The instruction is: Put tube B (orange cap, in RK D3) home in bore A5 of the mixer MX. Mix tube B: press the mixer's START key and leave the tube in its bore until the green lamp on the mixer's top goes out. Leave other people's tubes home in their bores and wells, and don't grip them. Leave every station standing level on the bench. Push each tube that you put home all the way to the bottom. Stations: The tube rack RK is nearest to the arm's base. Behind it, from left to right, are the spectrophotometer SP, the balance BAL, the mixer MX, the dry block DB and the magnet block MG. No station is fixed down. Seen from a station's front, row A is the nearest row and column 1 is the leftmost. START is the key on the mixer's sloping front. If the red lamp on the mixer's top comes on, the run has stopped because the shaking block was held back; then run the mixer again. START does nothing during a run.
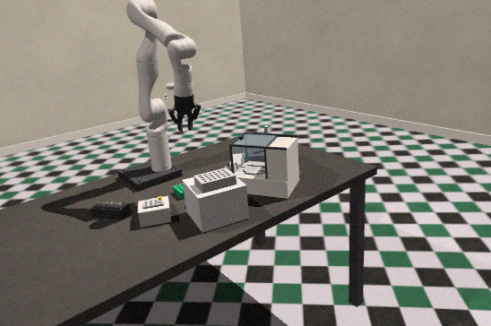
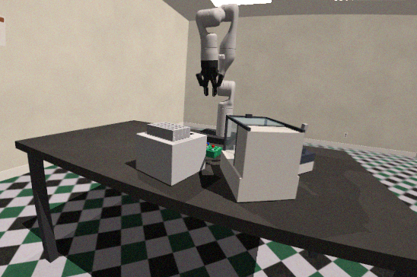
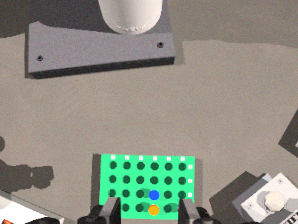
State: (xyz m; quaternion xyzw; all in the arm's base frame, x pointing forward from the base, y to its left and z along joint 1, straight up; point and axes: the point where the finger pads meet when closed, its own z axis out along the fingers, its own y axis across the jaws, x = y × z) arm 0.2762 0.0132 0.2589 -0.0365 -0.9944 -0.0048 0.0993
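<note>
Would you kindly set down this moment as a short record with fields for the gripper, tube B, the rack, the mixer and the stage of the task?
gripper: gripper partly open, holding nothing, high above the bench and pointing down
tube B: orange cap seated in the green rack, between the fingers in the wrist view
neighbour: blue-capped tube in the next bore, touching nothing
rack: green tube rack level on the bench, near the arm's base plate
mixer: mixer, perforated block on top, no tube visible in it
stage: pick under way, tube not yet grasped

A lab bench: green tube rack (image 3: 107,180), glass-walled balance (image 1: 287,160), block mixer (image 1: 217,201).
</note>
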